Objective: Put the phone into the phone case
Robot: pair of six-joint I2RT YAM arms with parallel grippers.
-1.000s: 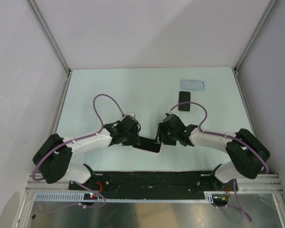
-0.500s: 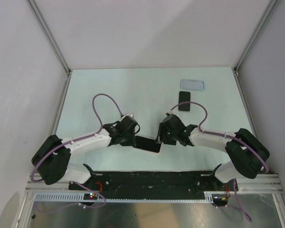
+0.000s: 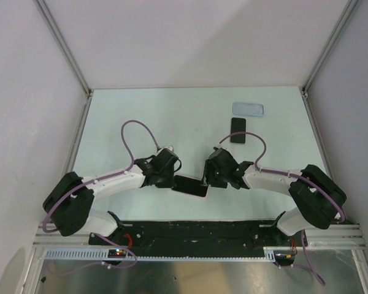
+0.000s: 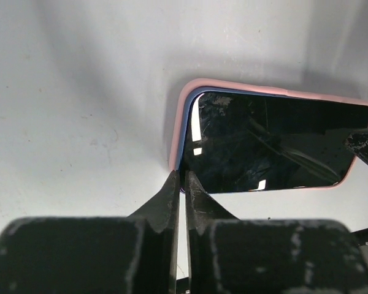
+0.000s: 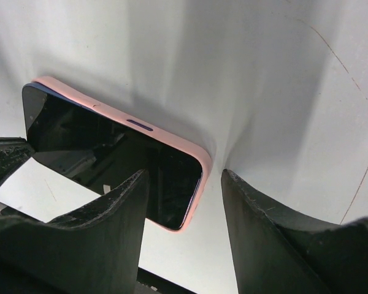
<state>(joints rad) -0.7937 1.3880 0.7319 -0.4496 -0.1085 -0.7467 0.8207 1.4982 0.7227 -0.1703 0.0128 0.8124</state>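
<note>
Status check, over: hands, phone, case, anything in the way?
Left hand pinched on corner of pink-rimmed slab; right hand open, straddling its other end. Phone and phone case at least partly together, under the hands, front middle. Nothing else on them.

Two phones (image 3: 238, 130) (image 3: 191, 185), seemingly; one blue case (image 3: 248, 109)

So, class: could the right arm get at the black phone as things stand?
Probably yes: the phone lies uncovered just beyond the right tool, whose open jaws straddle the pink-rimmed slab; nothing stands between.
</note>
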